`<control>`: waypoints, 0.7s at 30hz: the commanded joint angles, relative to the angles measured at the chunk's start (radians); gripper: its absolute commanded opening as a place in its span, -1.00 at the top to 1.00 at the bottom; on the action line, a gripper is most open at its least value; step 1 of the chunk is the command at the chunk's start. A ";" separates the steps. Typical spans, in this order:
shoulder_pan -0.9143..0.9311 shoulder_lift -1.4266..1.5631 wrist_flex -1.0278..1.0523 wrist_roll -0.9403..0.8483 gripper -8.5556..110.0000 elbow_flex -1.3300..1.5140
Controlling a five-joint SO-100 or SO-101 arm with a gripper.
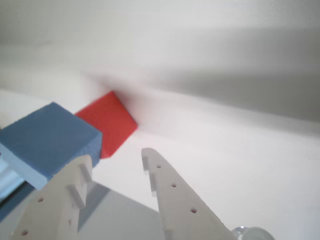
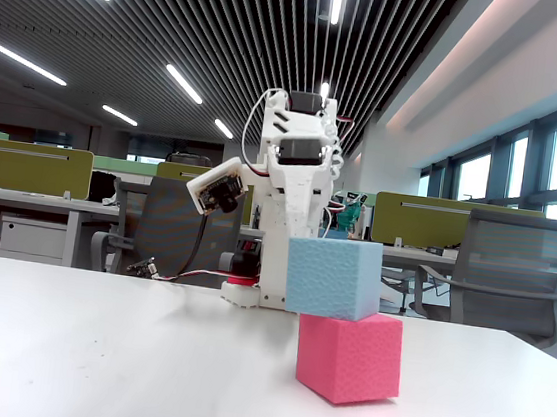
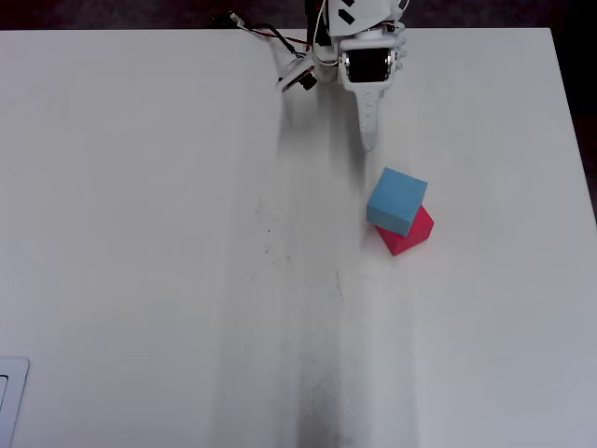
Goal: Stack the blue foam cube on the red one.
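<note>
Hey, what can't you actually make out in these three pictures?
- Red cube: its top is mostly hidden under the blue cube in the overhead view.
- Claw: the wrist view's bottom edge cuts off the finger bases.
- Claw tips: hidden behind the blue cube in the fixed view.

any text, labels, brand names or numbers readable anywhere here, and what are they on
None can be read in any view.
The blue foam cube and the red one: plain foam faces, no print.
The gripper and the arm's white body: holes and screws only, no marking legible.
The table: bare white, only faint scuffs.
The office behind in the fixed view: no sign visible.
</note>
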 commanded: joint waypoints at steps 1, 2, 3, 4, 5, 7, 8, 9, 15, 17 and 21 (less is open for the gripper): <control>0.002 0.005 0.005 -0.006 0.59 -0.011; 0.002 0.005 0.005 -0.006 0.57 -0.011; 0.002 0.005 0.005 -0.006 0.57 -0.011; 0.002 0.005 0.005 -0.006 0.57 -0.011; 0.002 0.005 0.005 -0.006 0.55 -0.011; 0.002 0.005 0.005 -0.006 0.53 -0.011; 0.002 0.005 0.005 -0.006 0.53 -0.011; 0.002 0.005 0.005 -0.006 0.52 -0.011; 0.006 0.005 0.005 -0.006 0.52 -0.011; 0.006 0.005 0.005 -0.006 0.52 -0.011; 0.006 0.005 0.005 -0.006 0.52 -0.011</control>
